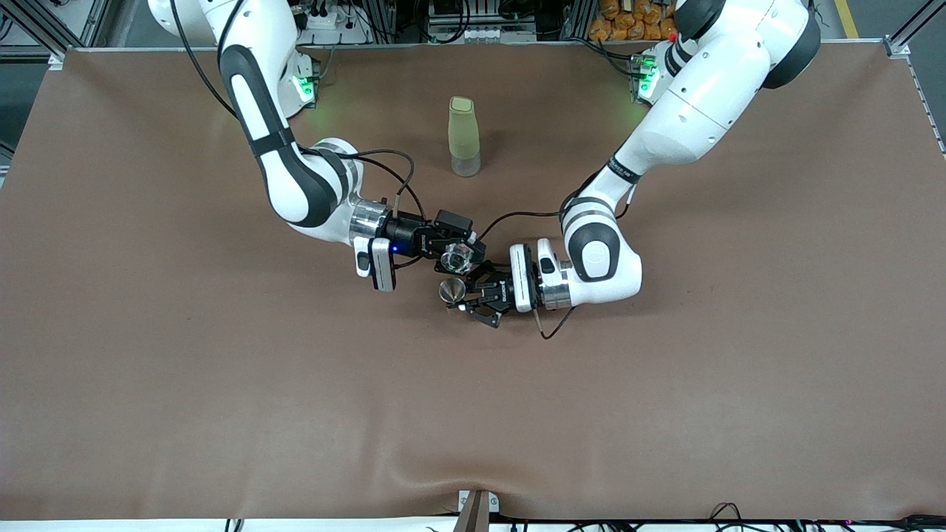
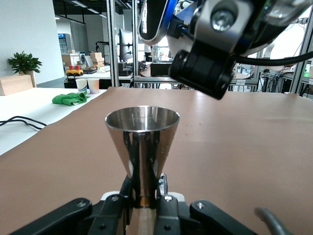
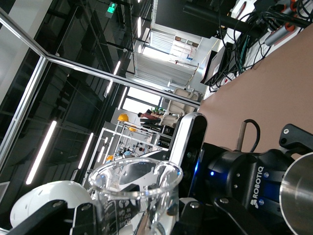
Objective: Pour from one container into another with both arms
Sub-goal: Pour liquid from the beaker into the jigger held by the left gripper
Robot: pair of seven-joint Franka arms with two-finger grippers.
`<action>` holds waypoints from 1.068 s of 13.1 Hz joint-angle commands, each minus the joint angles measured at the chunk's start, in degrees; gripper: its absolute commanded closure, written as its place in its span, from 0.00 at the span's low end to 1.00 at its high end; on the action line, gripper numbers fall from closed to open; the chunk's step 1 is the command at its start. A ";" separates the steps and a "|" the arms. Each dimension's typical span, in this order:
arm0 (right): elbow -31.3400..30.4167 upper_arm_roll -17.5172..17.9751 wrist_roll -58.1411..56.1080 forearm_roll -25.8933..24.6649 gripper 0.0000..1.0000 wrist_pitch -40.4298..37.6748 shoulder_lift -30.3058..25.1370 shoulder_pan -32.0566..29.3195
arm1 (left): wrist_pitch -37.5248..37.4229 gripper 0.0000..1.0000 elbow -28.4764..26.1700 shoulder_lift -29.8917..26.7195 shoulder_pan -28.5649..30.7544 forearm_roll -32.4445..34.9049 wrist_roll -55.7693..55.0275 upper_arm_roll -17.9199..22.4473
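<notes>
Pouring step in hand, by the look of it: clear glass beaker (image 1: pixel 458 258) tipped in the clamped right gripper (image 1: pixel 452 253), above and clear of the steel cone cup (image 1: pixel 451 290) pinched upright by its stem in the closed left gripper (image 1: pixel 464 298) (contents too faint to tell). Next calls for steadier tilt over the cup's mouth. One beaker, one cup, one green bottle (image 1: pixel 464 137) well apart from both grippers, two arms.
</notes>
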 commanded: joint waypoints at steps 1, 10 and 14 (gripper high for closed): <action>1.23 0.49 1.88 0.80 1.00 -0.20 0.48 -0.68 | -1.04 1.00 -0.24 -0.01 0.42 -1.48 2.01 -0.24; 1.32 0.57 7.57 0.97 1.00 -1.69 0.57 -1.30 | -2.27 1.00 -0.94 -0.09 0.77 -1.30 2.88 -0.24; 1.23 0.57 11.54 1.06 1.00 -2.92 0.57 -1.30 | -3.06 1.00 -1.03 -0.09 1.21 -1.30 2.97 -0.24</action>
